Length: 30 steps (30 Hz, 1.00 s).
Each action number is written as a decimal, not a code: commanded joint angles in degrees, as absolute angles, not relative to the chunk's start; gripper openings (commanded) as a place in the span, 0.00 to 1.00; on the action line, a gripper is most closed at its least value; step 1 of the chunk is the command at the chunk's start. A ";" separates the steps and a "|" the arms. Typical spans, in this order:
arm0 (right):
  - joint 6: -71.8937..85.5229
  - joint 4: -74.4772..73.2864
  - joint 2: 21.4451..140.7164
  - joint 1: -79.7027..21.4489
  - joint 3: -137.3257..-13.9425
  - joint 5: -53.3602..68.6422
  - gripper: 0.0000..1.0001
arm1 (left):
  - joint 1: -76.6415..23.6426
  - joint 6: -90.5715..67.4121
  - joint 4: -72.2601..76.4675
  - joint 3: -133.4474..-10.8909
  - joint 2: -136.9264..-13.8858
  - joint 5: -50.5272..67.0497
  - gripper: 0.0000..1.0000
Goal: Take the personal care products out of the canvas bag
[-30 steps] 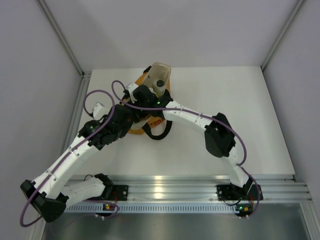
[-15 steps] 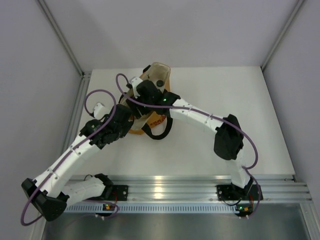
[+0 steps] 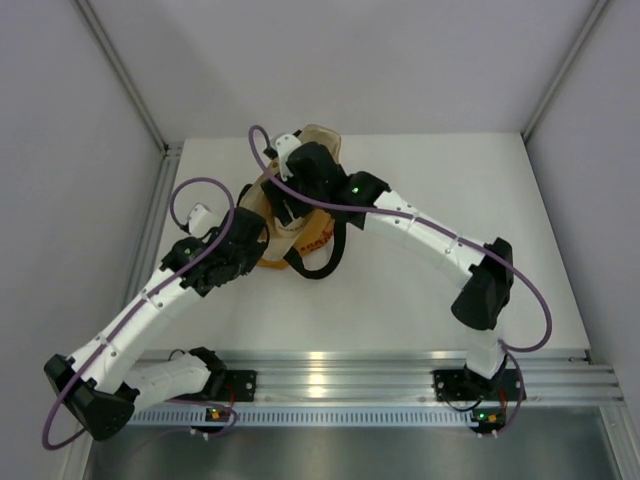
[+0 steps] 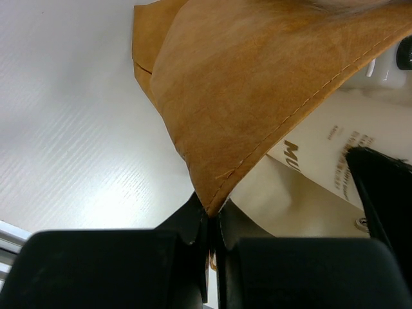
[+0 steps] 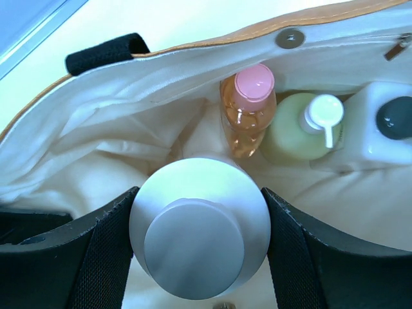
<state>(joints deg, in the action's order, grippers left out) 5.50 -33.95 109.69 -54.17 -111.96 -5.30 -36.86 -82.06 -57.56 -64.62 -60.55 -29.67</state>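
My left jaws are pinched together on a corner of the canvas bag [image 4: 257, 84], gripping its mustard-orange edge. The bag lies on the white surface [image 3: 450, 180]. My right jaws reach into the bag's open mouth and are clamped on the squat white jar [image 5: 199, 232], pressing on it from both sides. Deeper in the bag, just past the jar and against the pale lining, three bottles lie side by side: the orange-pink bottle [image 5: 248, 116], the pale yellow-green bottle [image 5: 293, 138] and the white bottle with a dark cap [image 5: 380, 129].
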 commanded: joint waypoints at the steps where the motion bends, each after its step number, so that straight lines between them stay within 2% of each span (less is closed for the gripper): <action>1: 4.92 -31.99 102.48 -54.14 -119.34 -6.85 0.00 | -36.83 -81.21 -58.10 -66.18 -61.35 -31.03 0.00; 10: 4.66 -38.05 98.09 -54.05 -127.96 -10.71 0.00 | -36.83 -80.95 -58.10 -66.18 -61.79 -31.20 0.00; 18: 4.22 -39.90 89.75 -51.34 -129.38 -17.66 0.00 | -36.83 -80.51 -58.18 -66.18 -62.58 -30.15 0.00; 25: 5.36 -40.61 81.92 -40.10 -116.31 -18.02 0.00 | -36.83 -77.97 -58.18 -67.76 -62.14 -29.62 0.00; 30: 5.10 -33.76 76.38 -35.25 -104.87 -16.09 0.00 | -36.91 -75.33 -58.10 -69.69 -61.96 -29.18 0.00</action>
<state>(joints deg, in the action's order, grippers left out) 4.71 -44.16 79.22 -36.49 -108.92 -17.37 -36.86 -78.06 -58.00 -66.78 -61.78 -29.06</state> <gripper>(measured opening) 0.684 0.036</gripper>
